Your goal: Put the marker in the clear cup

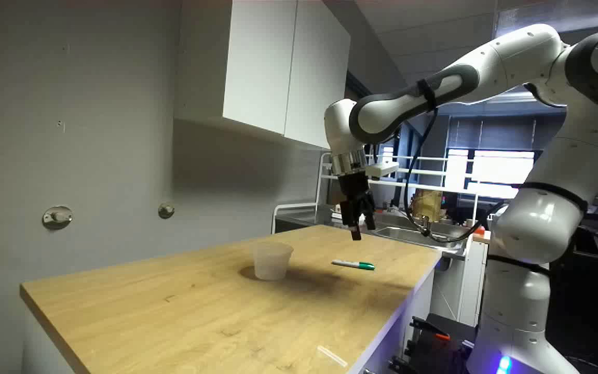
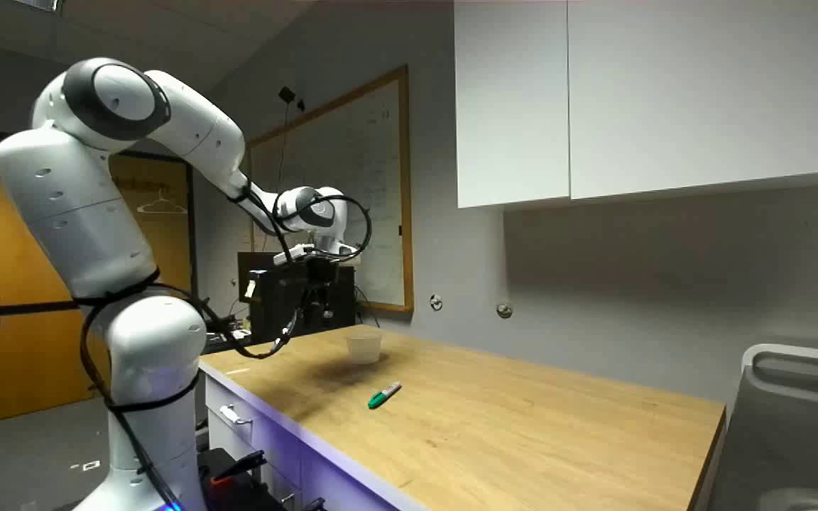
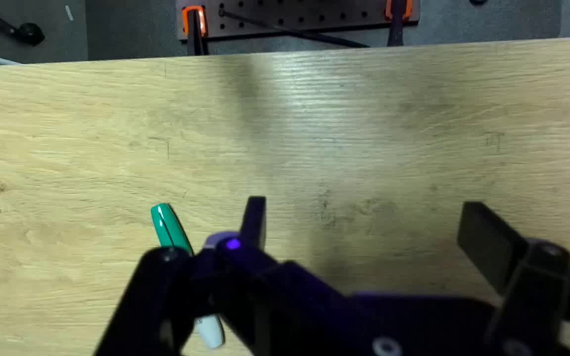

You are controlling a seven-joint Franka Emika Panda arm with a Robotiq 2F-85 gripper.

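Observation:
The marker, with a white body and green cap, lies flat on the wooden tabletop in both exterior views (image 1: 353,265) (image 2: 385,395). In the wrist view the marker (image 3: 168,227) is left of the jaws, its middle hidden behind the left finger's linkage. The clear cup, whitish and translucent, stands upright on the table in both exterior views (image 1: 272,261) (image 2: 364,348). It is apart from the marker and out of the wrist view. My gripper (image 1: 364,231) is above the table; in the wrist view its fingers (image 3: 364,217) are wide apart with only tabletop between them.
The wooden table (image 1: 190,311) has its front edge toward the robot base. White wall cabinets (image 1: 262,67) hang over its back side. A sink (image 1: 418,235) lies past one end. Black and orange clamps (image 3: 194,22) sit beyond the front edge. A small clear strip (image 1: 332,356) lies near that edge.

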